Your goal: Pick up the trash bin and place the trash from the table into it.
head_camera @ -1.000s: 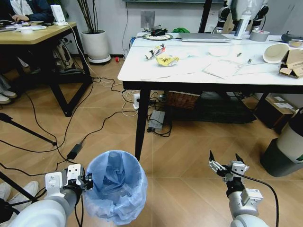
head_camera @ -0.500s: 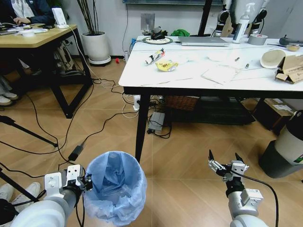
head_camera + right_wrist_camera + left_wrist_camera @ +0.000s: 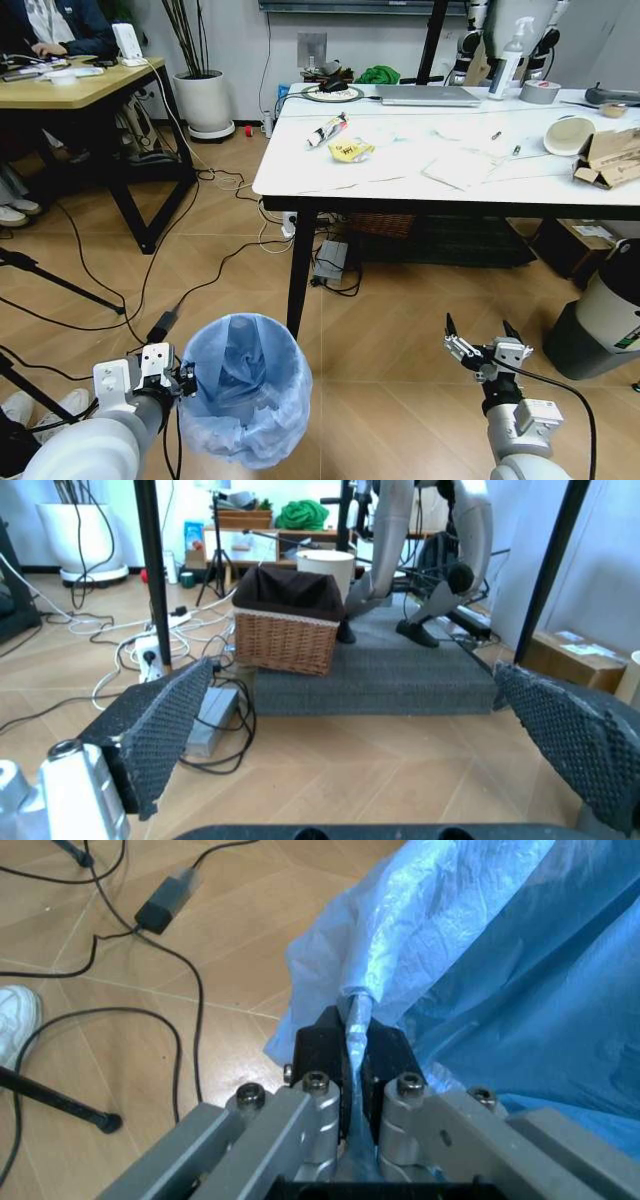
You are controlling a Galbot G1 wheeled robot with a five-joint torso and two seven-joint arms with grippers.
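Note:
The trash bin (image 3: 245,385), lined with a crinkled light-blue bag, is at the lower left, off the floor beside my left arm. My left gripper (image 3: 185,383) is shut on its rim. The left wrist view shows that gripper (image 3: 355,1046) pinching the bag's edge, with the bin (image 3: 500,990) beyond it. My right gripper (image 3: 484,345) hangs open over bare floor, its pads (image 3: 160,727) wide apart. On the white table (image 3: 400,185) lie a yellow wrapper (image 3: 350,150), a red-and-white wrapper (image 3: 327,129), white paper (image 3: 458,168), a paper cup (image 3: 568,135) and brown cardboard (image 3: 605,158).
A grey laptop (image 3: 425,95) and tape roll (image 3: 541,92) sit at the table's far side. A black-and-white cylinder (image 3: 610,320) stands at the right. A wooden desk (image 3: 70,85) is far left. Cables (image 3: 160,320) cross the floor. A wicker basket (image 3: 288,630) sits under the table.
The whole picture has shifted a little, so the camera moved; the table now shows slightly lower. Both grippers and the bin keep their places relative to me.

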